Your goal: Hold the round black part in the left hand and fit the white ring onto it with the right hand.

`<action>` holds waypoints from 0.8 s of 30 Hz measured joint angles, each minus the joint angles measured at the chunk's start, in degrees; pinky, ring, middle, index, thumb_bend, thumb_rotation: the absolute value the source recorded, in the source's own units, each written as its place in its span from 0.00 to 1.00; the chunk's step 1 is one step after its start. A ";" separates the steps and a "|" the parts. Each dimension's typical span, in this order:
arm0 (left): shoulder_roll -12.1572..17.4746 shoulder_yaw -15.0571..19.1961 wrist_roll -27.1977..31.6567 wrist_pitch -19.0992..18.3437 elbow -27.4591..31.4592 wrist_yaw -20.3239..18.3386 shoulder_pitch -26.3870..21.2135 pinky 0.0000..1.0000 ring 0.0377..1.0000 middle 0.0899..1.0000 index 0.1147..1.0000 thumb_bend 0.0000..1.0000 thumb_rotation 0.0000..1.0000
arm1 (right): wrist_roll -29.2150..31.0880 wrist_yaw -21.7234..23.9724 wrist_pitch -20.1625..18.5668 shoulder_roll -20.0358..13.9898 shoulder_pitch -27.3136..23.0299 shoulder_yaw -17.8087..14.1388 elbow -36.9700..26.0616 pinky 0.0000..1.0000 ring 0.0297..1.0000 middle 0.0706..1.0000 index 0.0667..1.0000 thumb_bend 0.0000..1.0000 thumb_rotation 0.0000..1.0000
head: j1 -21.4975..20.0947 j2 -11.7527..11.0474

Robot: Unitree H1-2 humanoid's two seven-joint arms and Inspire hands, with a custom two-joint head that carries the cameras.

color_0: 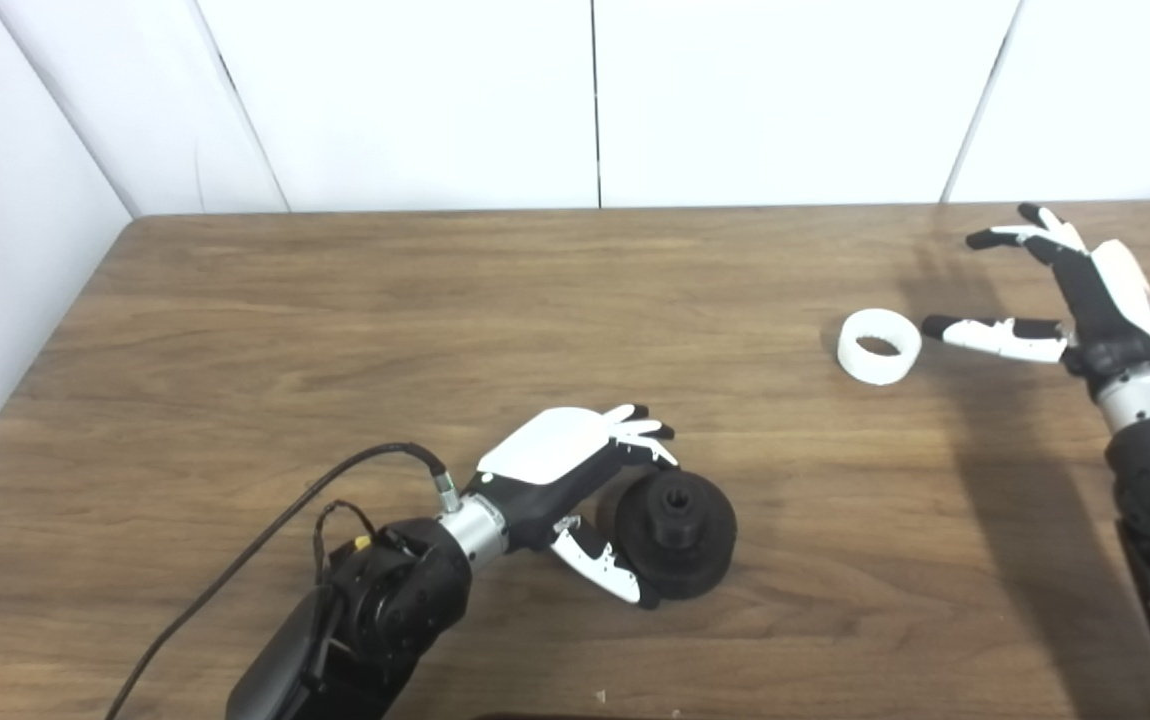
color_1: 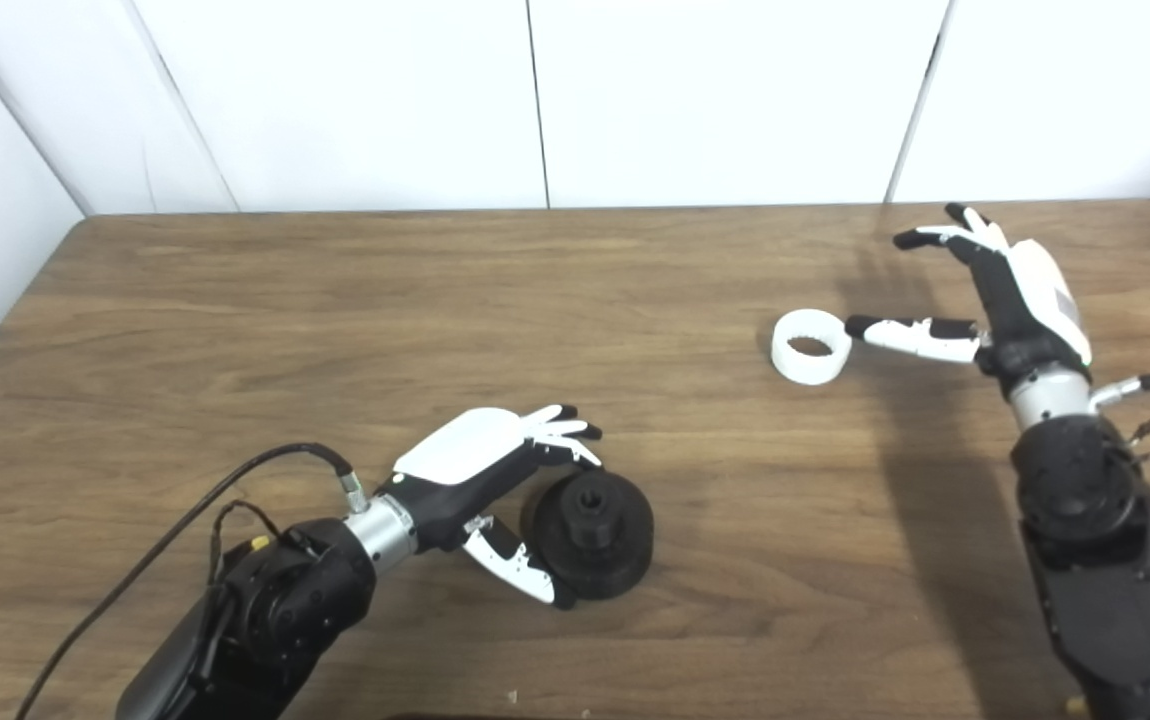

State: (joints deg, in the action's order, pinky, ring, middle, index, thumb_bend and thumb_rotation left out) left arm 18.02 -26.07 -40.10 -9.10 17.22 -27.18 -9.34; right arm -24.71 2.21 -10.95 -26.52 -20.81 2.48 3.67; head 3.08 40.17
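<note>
The round black part (color_0: 680, 532) lies flat on the wooden table (color_0: 535, 300) with its hub pointing up, near the front middle. My left hand (color_0: 575, 480) is open against its left side, fingers over its far edge and thumb at its near edge; the part rests on the table. The white ring (color_0: 879, 346) lies flat on the table at the right. My right hand (color_0: 1065, 290) is open just right of the ring, its thumb tip almost touching the ring and its fingers spread higher behind it. The same shows in the right eye view (color_1: 812, 346).
White wall panels (color_0: 595, 100) stand along the table's back and left edges. A black cable (color_0: 265, 540) runs from the left wrist down to the front left.
</note>
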 measured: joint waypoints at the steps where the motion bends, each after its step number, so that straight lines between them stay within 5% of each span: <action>1: -0.03 0.00 0.00 0.14 -0.15 0.10 -0.01 0.93 0.99 0.93 0.59 0.79 0.29 | -0.26 0.67 0.00 -0.27 -0.57 0.46 0.76 1.00 1.00 0.97 0.73 0.96 0.40 | 0.00 0.00; 10: -0.48 0.07 -0.19 0.78 -0.59 0.35 0.00 0.93 0.99 0.93 0.59 0.79 0.30 | -2.41 4.05 -0.31 -0.63 -3.12 3.67 6.48 1.00 1.00 0.98 0.72 0.97 0.40 | 0.00 0.09; 24: -1.05 0.16 -0.60 0.84 -0.85 0.53 0.01 0.93 0.99 0.92 0.58 0.79 0.29 | -4.88 11.82 -1.74 -2.26 -4.85 9.01 7.01 0.94 1.00 0.97 0.72 0.98 0.44 | 0.09 0.18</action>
State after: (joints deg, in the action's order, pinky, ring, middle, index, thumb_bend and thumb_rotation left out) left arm 16.97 -25.91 -40.70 -8.25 16.37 -26.65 -9.33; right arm -29.58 14.04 -12.69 -28.79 -25.66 11.49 10.68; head 3.16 40.34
